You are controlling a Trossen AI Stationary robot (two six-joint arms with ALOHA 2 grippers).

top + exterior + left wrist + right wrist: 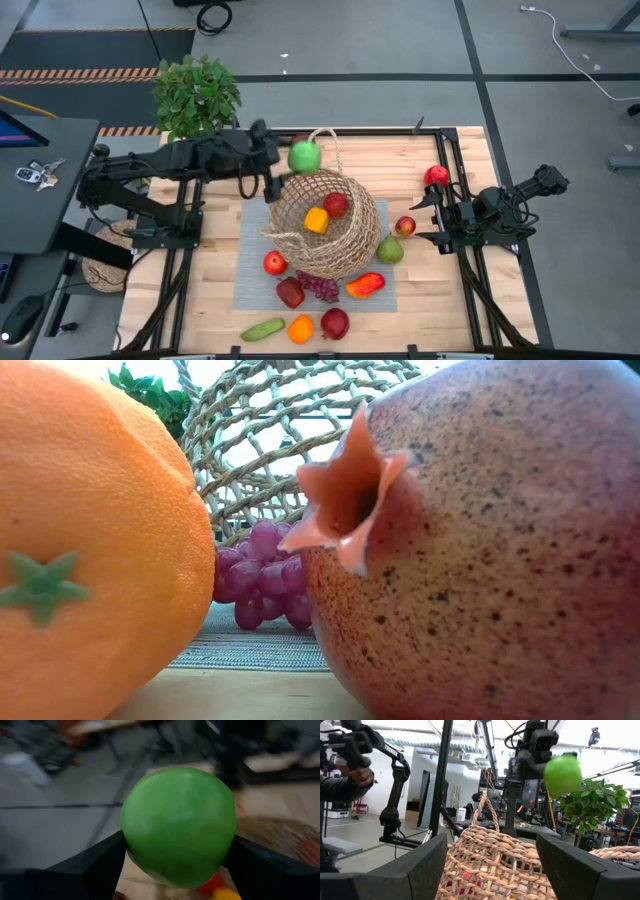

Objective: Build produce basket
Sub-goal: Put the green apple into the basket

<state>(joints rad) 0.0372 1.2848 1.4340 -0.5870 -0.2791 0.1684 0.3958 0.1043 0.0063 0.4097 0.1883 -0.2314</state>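
Observation:
The tan wicker basket [322, 225] stands on a grey mat [250, 270] at the table's middle, with a yellow fruit [316, 220] and a red apple [336, 204] inside. My left gripper [290, 165] is shut on a green apple [304, 157] above the basket's far left rim. The apple also shows in the right wrist view [562, 772]. My right gripper [422, 218] is open and empty to the right of the basket, facing it [490, 855]. A red apple [436, 176], a small apple [404, 226] and a green pear [390, 250] lie near it. My left gripper pinches the green apple by two opposite sides [127, 850] between its two fingers [95, 865]. The fingers come from the table's left. The apple is lifted clear, in the air above the basket's rim.
On and by the mat's near part lie a red apple [275, 263], purple grapes [320, 287], a red-orange pepper [365, 285], a cucumber [262, 328], an orange [300, 328] and a pomegranate [334, 323]. A potted plant [195, 95] stands far left. The orange [90, 540] and pomegranate [480, 540] fill the low view.

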